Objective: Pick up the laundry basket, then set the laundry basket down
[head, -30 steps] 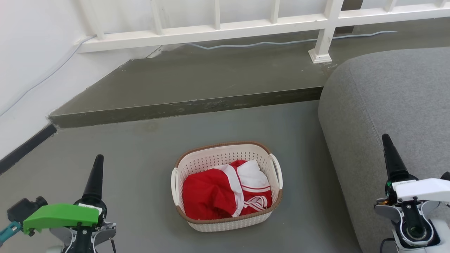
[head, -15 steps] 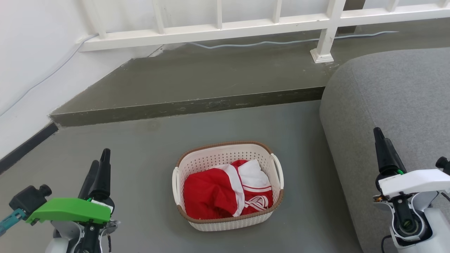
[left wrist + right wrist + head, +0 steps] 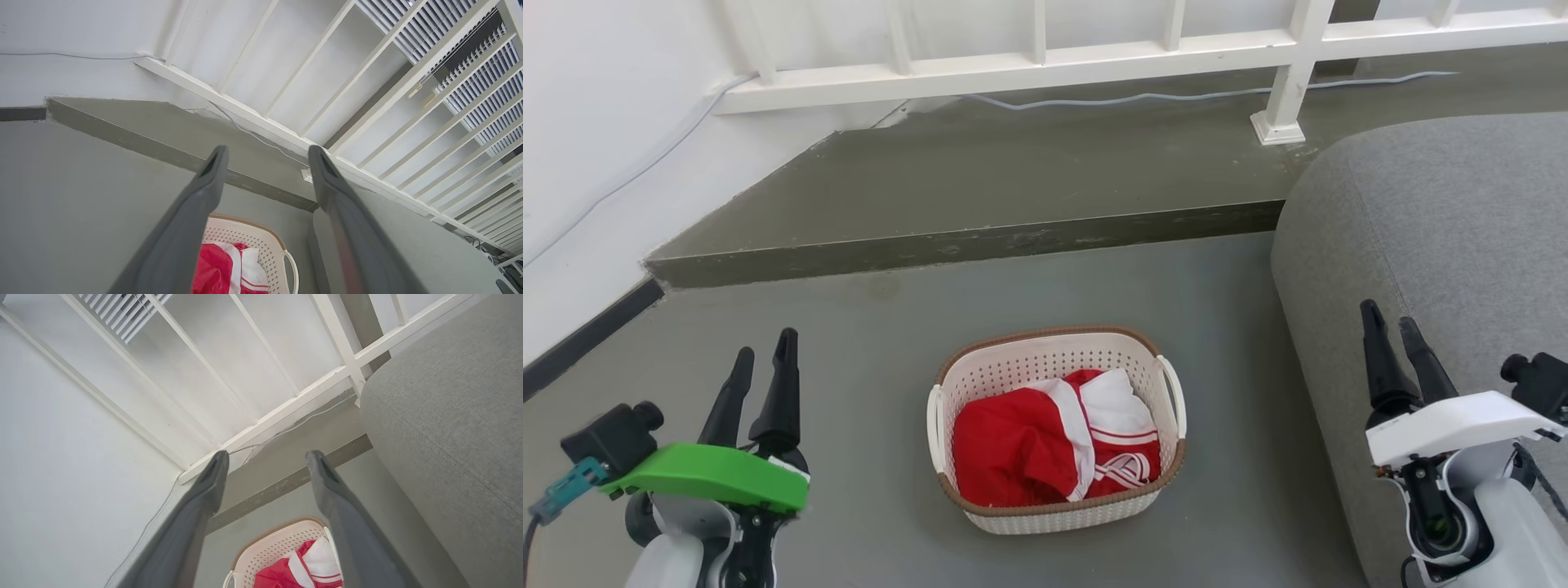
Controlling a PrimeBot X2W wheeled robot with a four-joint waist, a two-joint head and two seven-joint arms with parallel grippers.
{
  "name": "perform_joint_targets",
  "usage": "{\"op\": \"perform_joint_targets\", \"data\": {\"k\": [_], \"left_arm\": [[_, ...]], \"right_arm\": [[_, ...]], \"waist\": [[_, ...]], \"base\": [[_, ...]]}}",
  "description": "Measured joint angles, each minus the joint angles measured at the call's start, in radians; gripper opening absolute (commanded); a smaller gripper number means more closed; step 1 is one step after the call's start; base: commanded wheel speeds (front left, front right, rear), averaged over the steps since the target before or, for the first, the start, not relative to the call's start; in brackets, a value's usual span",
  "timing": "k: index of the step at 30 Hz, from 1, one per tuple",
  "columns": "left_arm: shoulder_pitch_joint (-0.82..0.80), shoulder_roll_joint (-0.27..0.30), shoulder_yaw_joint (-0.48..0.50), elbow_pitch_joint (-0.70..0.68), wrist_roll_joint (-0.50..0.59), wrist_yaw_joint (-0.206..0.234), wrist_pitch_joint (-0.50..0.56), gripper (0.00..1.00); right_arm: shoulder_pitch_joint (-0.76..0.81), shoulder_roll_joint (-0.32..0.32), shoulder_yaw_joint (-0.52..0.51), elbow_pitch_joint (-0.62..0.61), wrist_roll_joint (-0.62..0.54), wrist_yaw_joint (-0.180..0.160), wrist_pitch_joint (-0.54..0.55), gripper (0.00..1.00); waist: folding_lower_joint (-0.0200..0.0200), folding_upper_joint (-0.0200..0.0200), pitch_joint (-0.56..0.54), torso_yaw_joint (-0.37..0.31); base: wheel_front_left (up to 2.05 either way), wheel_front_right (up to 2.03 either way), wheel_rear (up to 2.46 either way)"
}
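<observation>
I am on the approach: left gripper (image 3: 765,347) and right gripper (image 3: 1387,317) are both spread, empty and well clear of the basket (image 3: 1054,367), so next I must reach its handles (image 3: 1174,392).

- I see a grey floor (image 3: 866,367) with a raised step (image 3: 980,188) running across its far edge.
- A white railing (image 3: 1045,65) stands along the step's far edge, and one post foot (image 3: 1278,129) is planted near the step's right end.
- A pale cable (image 3: 1127,100) lies on the step, just in front of the railing's bottom rail.
- A grey sofa (image 3: 1445,229) covers the floor's right edge, its rounded corner reaching the step's front.
- A white wall (image 3: 596,122) borders the floor's left edge, with dark skirting (image 3: 588,335) at its foot.
- A red-and-white garment (image 3: 1021,445) lies bunched in the laundry basket (image 3: 1045,335), red toward its near left corner, white toward its far right.
</observation>
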Motion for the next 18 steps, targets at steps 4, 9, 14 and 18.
{"op": "perform_joint_targets", "data": {"k": [4,9,14,18], "left_arm": [[0.000,0.005,-0.020,-0.007,0.067,0.003,-0.013,1.00],[0.000,0.017,-0.050,-0.008,0.157,0.019,-0.023,1.00],[0.000,0.021,-0.066,-0.008,0.223,0.031,-0.039,1.00],[0.000,0.021,-0.083,-0.009,0.280,0.041,-0.049,1.00]], "right_arm": [[0.000,-0.001,0.019,-0.001,-0.059,-0.011,-0.015,1.00],[0.000,-0.003,0.040,-0.002,-0.130,-0.021,-0.029,1.00],[0.001,-0.002,0.053,-0.002,-0.184,-0.032,-0.041,1.00],[0.001,-0.002,0.056,-0.002,-0.230,-0.045,-0.051,1.00]], "waist": [[0.0000,0.0000,0.002,0.002],[0.0000,0.0000,0.007,0.004],[0.0000,0.0000,0.011,0.005],[-0.0001,0.0000,0.016,0.006]], "base": [[0.00,0.00,0.00],[0.00,0.00,0.00],[0.00,0.00,0.00],[0.00,0.00,0.00]]}}
